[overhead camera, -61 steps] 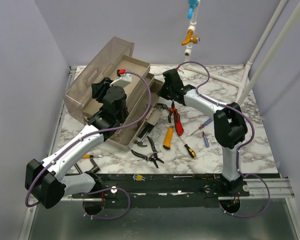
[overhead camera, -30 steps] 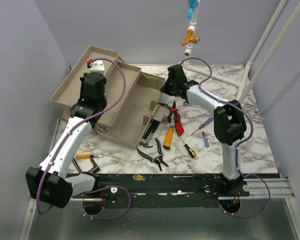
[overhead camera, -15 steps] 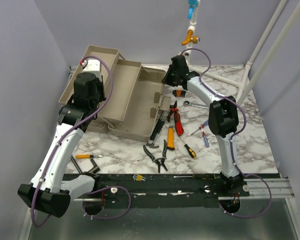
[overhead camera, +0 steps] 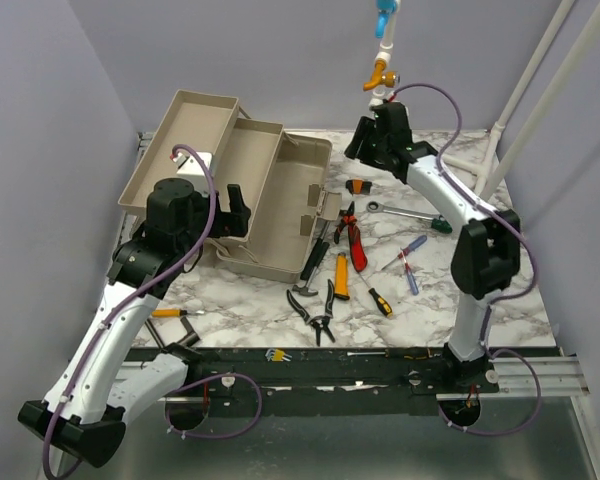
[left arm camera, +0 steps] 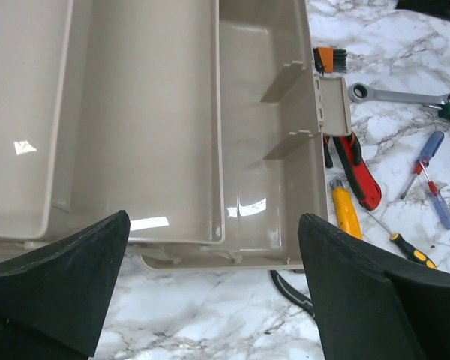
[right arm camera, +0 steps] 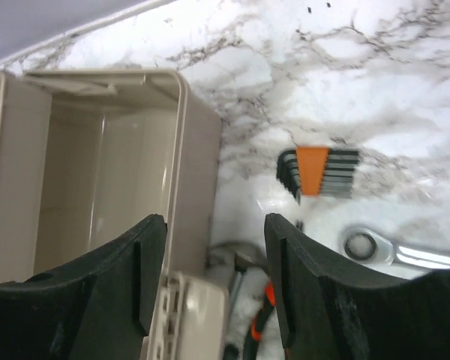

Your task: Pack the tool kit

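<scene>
Leftmost, orange screwdriver [overhead camera: 175, 313] near table [overhead camera: 500, 290] front edge. Toolbox [overhead camera: 270, 190] lies open at far left. Left hand [left arm camera: 214, 255] hovers over it, fingers spread wide, nothing held. Black pliers [overhead camera: 315, 305], yellow knife [overhead camera: 339, 276], red pliers [overhead camera: 355, 240] just beside box's right rim. Further right: hex keys [right arm camera: 319, 171], wrench [overhead camera: 400, 210], blue screwdrivers [overhead camera: 410, 262]. Right hand [right arm camera: 214, 225] above hex keys, spread, empty.

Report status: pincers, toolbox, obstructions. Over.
Left pincer open, empty, over open toolbox. Right pincer open, empty, near hex key set. Nothing packed; tools loose on table, crowding box's right side.
</scene>
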`<state>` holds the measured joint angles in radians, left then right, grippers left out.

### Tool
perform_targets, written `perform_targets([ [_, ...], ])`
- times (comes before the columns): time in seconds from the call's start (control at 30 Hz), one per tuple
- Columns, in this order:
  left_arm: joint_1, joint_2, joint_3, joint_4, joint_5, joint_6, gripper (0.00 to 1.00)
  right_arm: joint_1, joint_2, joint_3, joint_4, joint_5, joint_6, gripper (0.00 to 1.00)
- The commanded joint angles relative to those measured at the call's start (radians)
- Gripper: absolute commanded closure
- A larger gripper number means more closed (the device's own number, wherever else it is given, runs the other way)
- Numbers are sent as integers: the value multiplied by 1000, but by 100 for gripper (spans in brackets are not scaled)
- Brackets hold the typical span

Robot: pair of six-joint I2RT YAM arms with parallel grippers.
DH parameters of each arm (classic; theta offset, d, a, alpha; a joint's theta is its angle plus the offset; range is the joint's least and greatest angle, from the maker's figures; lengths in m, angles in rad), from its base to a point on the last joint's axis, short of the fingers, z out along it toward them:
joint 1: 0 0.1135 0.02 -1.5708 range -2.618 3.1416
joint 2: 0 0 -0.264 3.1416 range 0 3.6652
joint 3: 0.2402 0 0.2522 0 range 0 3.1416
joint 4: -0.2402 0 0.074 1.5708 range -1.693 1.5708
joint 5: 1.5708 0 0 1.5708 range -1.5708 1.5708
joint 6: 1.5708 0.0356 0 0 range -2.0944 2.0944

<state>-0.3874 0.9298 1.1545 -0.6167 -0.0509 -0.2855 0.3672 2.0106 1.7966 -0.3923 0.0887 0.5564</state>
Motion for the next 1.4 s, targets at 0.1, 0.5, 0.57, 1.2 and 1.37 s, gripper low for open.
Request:
perform_targets([
  [0.1, -5, -126, -119, 11, -40, -106, 1, 1, -294, -363, 89, 78, -77, 34],
  [0.5, -4, -400, -263, -10, -3, -69, 1, 2, -376, -652, 167, -59, -67, 28],
  [0.57, -4, -402, -257, -22, 13, -26, 1, 3, -349, -653, 172, -82, -62, 31],
  [1.2, -4, -452, -349, 75, 142, 26, 1, 68, -162, -620, 162, -69, -69, 47],
  [1.37, -2, -454, -367, 86, 169, 23, 1, 69, -150, -595, 115, 15, -89, 64],
])
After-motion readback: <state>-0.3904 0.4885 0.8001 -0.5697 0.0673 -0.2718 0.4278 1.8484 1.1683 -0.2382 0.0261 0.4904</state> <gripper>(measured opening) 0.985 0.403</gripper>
